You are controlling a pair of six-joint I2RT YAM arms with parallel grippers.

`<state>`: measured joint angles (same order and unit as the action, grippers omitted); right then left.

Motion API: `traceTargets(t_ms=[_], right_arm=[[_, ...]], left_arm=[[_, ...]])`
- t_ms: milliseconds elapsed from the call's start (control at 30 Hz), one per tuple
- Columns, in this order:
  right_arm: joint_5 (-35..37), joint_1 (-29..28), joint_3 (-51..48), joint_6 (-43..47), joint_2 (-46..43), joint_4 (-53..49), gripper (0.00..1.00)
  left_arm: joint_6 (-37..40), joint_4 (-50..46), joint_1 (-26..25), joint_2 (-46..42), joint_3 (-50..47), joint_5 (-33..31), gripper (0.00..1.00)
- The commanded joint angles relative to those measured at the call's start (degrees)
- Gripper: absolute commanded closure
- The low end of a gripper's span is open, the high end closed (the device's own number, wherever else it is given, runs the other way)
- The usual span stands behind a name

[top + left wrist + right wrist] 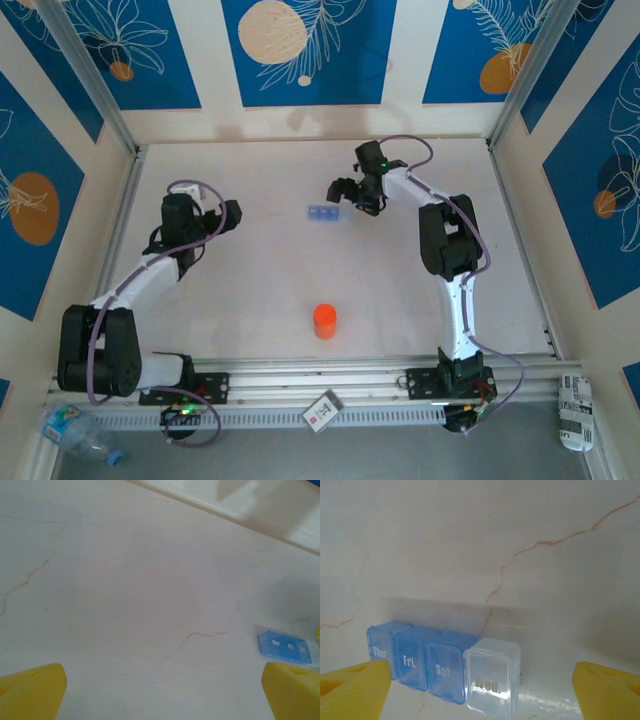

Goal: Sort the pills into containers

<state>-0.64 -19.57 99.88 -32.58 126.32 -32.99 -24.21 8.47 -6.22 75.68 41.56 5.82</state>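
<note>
Ahead of parted right fingers (pixel 351 690), containers (pixel 445 672) lettered Thur, Fri, Sat, Wed, left fingers (pixel 31 692) parted

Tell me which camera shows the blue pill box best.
The right wrist view: the pill box sits close, its day labels readable. The top view shows it tiny; the left wrist view, small near the lower right edge.

Blue leaf-patterned walls (pixel 340 60) surround a pale table (pixel 260 285).

Bare table (pixel 260 270) left of the containers (pixel 324 213) — right pincer (pixel 352 200) just beside them; orange bottle (pixel 325 321) well apart.
</note>
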Motion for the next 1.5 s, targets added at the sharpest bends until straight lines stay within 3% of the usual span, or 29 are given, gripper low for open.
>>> traceTargets(t_ms=[0, 500, 933, 1200, 1467], right_arm=[[-0.3, -1.2, 2.6, -0.7, 1.6, -2.2, 0.07], [-4.9, -4.4, 4.4, -1.7, 3.4, -0.8, 0.07], [-10.9, -11.3, 3.8, 2.8, 1.6, -1.1, 0.09], [-5.9, -11.5, 1.4, 8.7, -2.9, -2.2, 0.1], [0.4, -12.0, 4.1, 21.3, -1.3, -2.4, 0.11]], left_arm=[[-1.7, 0.1, -1.1, 1.3, 2.1, 2.1, 0.0], [-2.5, -0.7, -1.8, 3.2, 2.9, 4.0, 0.0], [-4.0, -1.6, -1.8, 4.6, 3.2, 4.7, 0.0], [-7.3, -2.5, -1.7, 5.8, 4.8, 6.8, 0.0], [-12.6, -4.7, -1.8, 6.2, 7.0, 6.9, 0.0]])
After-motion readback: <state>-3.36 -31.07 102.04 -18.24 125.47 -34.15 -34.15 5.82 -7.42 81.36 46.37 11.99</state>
